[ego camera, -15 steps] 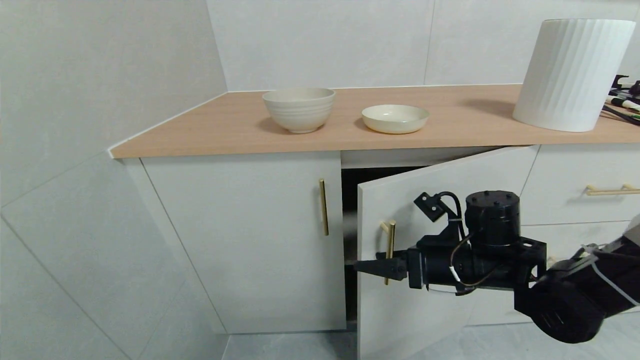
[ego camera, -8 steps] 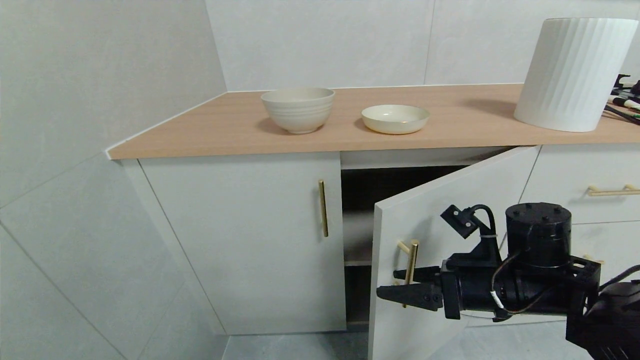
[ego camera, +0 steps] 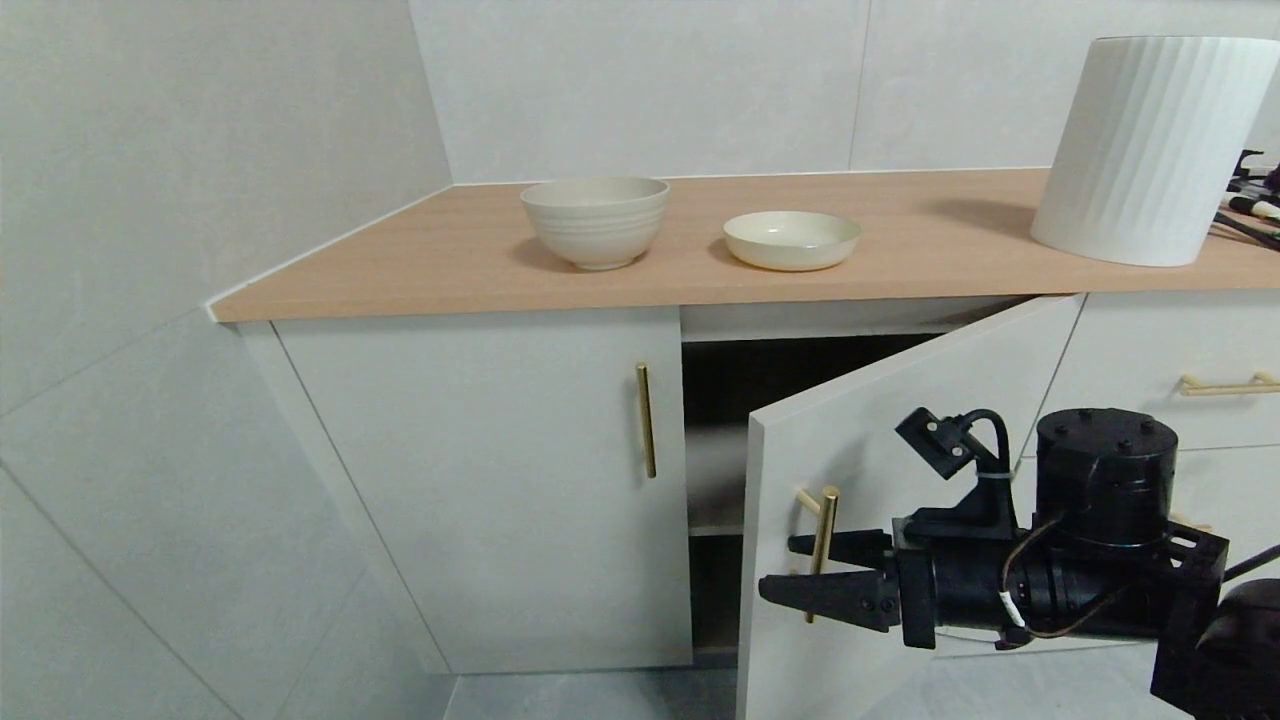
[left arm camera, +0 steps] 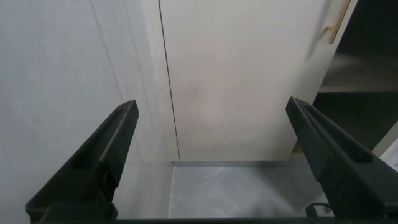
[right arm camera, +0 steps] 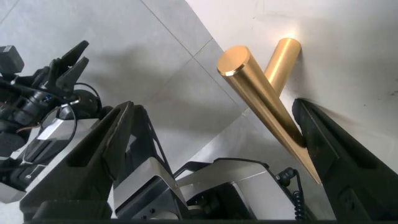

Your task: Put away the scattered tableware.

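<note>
Bowl (ego camera: 596, 220) and dish (ego camera: 791, 238), where?
— On the worktop (ego camera: 420, 270), untouched. My right tool (ego camera: 778, 566), spread wide round the handle (ego camera: 824, 540), swung the door (ego camera: 880, 400) wider; shelf (ego camera: 715, 525) looks reachable. Left tool (left arm camera: 211, 104) spread, empty.

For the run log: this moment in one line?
right gripper open, straddling handle | door ajar | bowl, dish on counter | left gripper open

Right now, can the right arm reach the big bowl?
Probably not straight away: the right gripper sits low, open around the door handle, while the big bowl stands up on the countertop.
</note>
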Tool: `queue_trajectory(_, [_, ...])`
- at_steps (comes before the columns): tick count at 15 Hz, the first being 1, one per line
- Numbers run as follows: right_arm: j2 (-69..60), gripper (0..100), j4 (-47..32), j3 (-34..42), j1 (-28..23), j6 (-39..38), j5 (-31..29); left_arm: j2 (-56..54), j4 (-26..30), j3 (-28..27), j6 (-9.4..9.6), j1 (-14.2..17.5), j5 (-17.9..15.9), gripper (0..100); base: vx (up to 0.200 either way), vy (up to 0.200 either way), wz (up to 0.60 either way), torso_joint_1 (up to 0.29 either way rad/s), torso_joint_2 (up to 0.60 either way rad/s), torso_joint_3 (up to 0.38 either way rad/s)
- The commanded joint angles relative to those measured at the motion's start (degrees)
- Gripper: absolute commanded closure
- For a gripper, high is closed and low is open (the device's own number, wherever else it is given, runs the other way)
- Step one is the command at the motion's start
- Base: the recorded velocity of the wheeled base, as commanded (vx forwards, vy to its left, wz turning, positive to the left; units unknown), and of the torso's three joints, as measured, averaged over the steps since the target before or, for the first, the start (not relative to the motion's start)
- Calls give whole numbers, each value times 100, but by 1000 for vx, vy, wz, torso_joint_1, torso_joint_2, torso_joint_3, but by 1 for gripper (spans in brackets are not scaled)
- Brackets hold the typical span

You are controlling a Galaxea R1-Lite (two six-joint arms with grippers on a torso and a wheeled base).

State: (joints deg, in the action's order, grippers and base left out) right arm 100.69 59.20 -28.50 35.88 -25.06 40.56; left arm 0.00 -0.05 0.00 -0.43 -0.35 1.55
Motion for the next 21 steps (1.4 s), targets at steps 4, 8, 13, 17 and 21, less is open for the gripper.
queue_trajectory(4, [-24,0,-14,55,86,2,-4,369,453,-1310,-36,-70,-568,0,0,0,0,0,0,0])
queue_trajectory(8, [-67,0,-5,82,86,2,-4,2856,1367,-3551,-28,-158,-1772,0,0,0,0,0,0,0])
queue_trajectory(13, [-85,0,162,187,244,2,-13,5871,497,-4315,87,-527,-2932,0,0,0,0,0,0,0])
queue_trajectory(17, [-85,0,162,222,271,2,-13,7778,-1199,-4148,-151,-1309,-2932,0,0,0,0,0,0,0])
queue_trajectory(21, [-76,0,162,213,271,2,-13,8508,-2966,-3313,-520,-1828,-2941,0,0,0,0,0,0,0])
